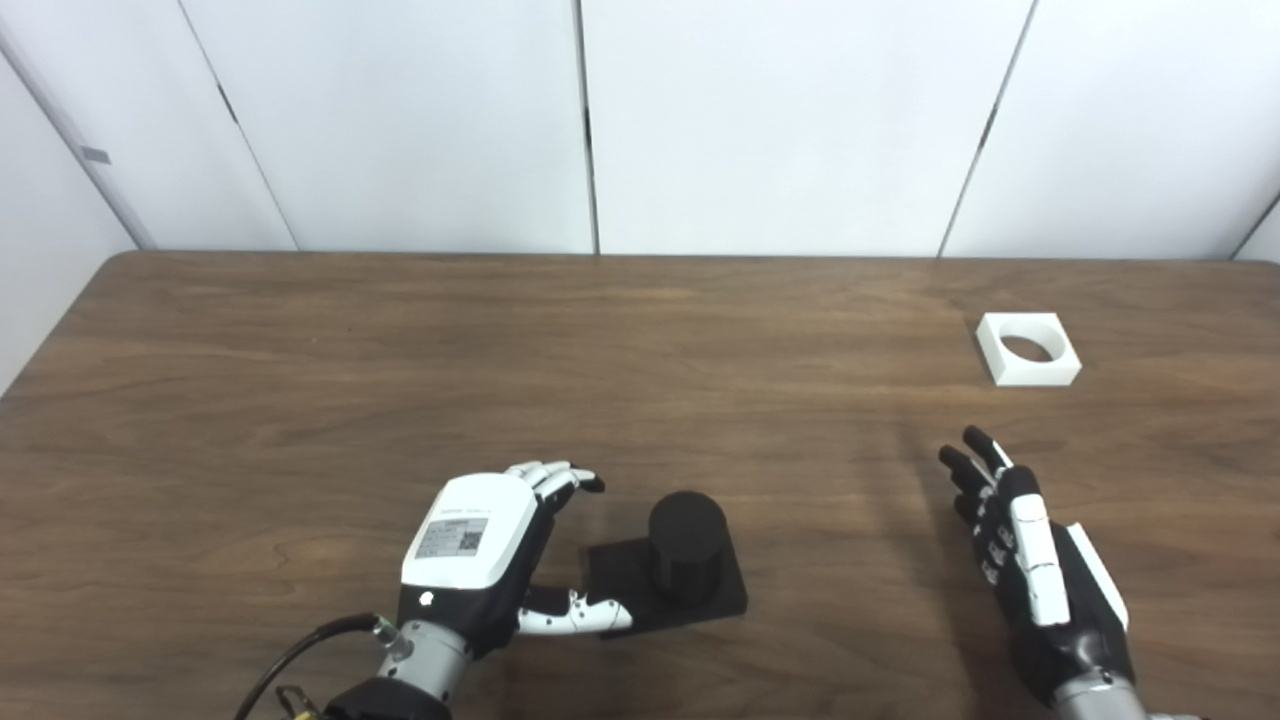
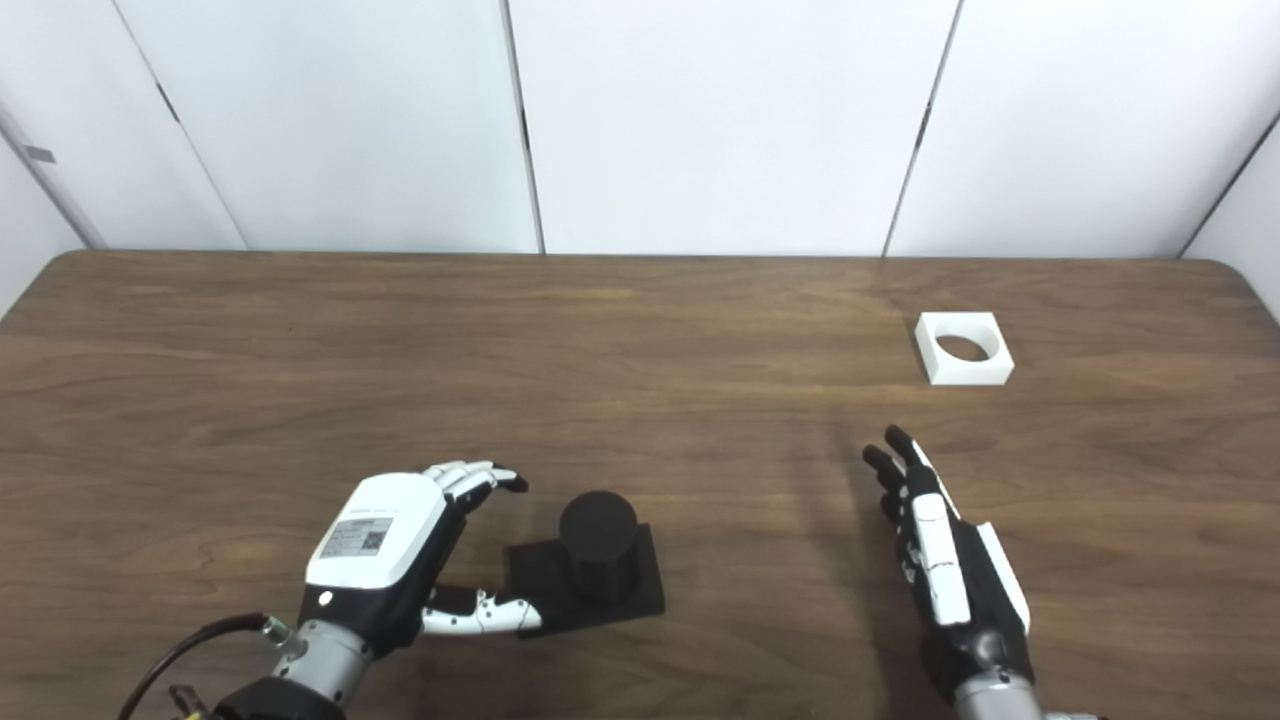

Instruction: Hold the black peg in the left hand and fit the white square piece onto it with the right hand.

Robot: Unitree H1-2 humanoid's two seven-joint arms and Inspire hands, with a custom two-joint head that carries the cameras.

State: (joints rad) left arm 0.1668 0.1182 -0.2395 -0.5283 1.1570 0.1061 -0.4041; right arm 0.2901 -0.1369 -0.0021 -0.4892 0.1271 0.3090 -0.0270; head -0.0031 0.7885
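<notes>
One brown wooden table stands against white wall panels.

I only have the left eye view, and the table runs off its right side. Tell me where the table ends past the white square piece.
Observer: The right eye view shows the table's far right corner. It is rounded, with bare wood between it and the white square piece.
Operator: Report what stands beyond that corner.
Observer: Only a white wall panel, angled along the table's right edge.
Operator: Check the right hand against that edge.
Observer: The edge leaves the picture farther back than the right hand. Beside the open hand there is only bare wood out to the frame.
</notes>
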